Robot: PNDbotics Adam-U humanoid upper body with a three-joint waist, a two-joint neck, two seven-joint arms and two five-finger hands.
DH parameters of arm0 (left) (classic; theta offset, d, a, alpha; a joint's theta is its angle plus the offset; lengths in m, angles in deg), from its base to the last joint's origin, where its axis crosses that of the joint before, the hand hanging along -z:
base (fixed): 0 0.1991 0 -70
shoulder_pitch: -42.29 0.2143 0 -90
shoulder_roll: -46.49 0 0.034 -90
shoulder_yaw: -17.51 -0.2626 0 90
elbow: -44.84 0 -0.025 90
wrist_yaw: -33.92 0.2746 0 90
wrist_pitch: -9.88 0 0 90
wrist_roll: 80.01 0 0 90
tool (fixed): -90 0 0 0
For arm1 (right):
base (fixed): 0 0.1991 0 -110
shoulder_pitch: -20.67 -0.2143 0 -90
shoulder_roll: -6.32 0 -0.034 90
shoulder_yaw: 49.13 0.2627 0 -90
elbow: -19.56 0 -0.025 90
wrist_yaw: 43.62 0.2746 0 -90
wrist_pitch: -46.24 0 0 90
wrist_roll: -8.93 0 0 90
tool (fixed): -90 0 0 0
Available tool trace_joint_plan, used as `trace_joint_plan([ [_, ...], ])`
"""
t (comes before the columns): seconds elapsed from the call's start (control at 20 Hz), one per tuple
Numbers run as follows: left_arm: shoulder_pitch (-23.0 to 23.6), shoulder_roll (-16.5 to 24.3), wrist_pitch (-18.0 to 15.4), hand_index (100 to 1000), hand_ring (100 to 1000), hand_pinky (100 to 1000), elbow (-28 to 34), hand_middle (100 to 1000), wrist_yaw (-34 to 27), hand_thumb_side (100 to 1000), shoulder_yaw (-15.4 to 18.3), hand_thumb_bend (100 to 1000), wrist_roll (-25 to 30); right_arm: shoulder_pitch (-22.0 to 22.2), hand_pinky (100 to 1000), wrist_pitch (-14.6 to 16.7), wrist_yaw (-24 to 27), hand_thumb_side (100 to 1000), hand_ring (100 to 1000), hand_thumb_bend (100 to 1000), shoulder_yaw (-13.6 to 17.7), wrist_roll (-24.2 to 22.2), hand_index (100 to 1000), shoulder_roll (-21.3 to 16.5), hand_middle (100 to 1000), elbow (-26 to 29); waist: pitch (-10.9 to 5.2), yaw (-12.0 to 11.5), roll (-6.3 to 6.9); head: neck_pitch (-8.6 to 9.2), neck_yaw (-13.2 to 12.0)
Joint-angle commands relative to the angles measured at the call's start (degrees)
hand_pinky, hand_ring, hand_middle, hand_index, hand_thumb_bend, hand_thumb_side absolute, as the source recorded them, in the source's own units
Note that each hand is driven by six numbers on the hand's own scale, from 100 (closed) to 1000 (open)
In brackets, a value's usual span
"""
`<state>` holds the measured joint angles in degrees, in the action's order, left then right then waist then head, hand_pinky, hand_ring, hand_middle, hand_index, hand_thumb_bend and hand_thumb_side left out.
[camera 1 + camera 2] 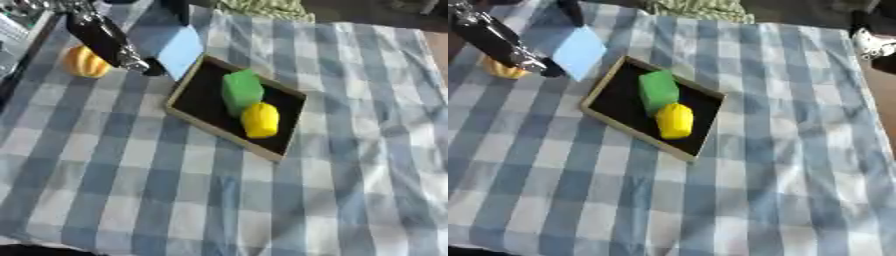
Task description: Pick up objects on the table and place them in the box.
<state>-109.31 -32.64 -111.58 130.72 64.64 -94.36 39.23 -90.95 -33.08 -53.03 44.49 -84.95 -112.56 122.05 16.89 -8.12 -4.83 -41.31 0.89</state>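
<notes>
Across the whole scene spreads one tablecloth (262,210), checked in blue and white, covering the table. Near its middle sits one box (185,89), a shallow tray with a pale rim and a black floor, turned at a slant.

Inside the box lie two things: one green block (241,91) toward the far end, and one yellow lemon-shaped fruit (260,120) just on the near side of it, the two touching.

Outside the box, just off its far left corner, one light blue card or flat block (181,50) is held tilted in the air. Farther left of the box lies one orange, ribbed fruit, like a small pumpkin (85,62), resting on the cloth, well apart from the box.

One robot arm reaches in from the upper left, and its left hand (131,61) holds the blue card between its fingers. It is dark and blurred, but its fingers are partly closed, gripping the card.

The left eye view shows the pumpkin almost whole. In the right eye view the arm covers most of it, leaving only an orange sliver, while a white and dark shape (874,42) shows at the right edge, beyond the cloth, which the left eye view lacks.
</notes>
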Motion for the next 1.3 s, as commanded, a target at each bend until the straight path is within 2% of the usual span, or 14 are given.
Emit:
trace_joint_plan([
  [0.05, -1.9, -2.4, -0.3, 488, 492, 727, -3.2, 376, 1.7, 100, 0.4, 366, 0.3, -1.0, 908, 0.0, 0.6, 339, 797, 100, 0.6, -0.3, 829, -1.0, 700, 1.2, -0.88, 0.3, 1.01, 0.57, -0.2],
  [0.35, -3.8, -8.0, -2.1, 501, 500, 721, -9.6, 386, 9.3, 100, 0.5, 416, -1.8, -1.8, 910, -0.1, 0.9, 350, 795, 100, 0.5, -1.0, 825, -0.2, 694, 1.2, -0.27, 0.8, 1.2, 1.25, -0.3],
  [0.6, -6.0, -12.1, -4.5, 507, 508, 707, -14.9, 394, 16.9, 100, 0.4, 493, -4.0, -2.5, 911, 0.0, 1.4, 354, 794, 100, 0.2, -1.7, 823, 0.5, 690, 1.4, 0.13, 1.4, 1.21, 1.62, -0.8],
  [0.95, -7.3, -15.0, -6.9, 512, 514, 701, -19.4, 399, 24.6, 100, 0.6, 530, -7.3, -2.8, 913, 0.0, 1.8, 364, 792, 100, 0.1, -2.5, 820, 1.2, 685, 1.4, 0.47, 1.7, 1.4, 2.1, -0.7],
  [1.3, -8.0, -16.6, -7.8, 513, 512, 706, -21.9, 399, 27.3, 100, 0.9, 515, -8.3, -3.0, 913, 0.0, 2.1, 369, 791, 100, 0.1, -2.8, 819, 1.4, 684, 1.6, 0.56, 1.9, 1.44, 2.28, -0.6],
])
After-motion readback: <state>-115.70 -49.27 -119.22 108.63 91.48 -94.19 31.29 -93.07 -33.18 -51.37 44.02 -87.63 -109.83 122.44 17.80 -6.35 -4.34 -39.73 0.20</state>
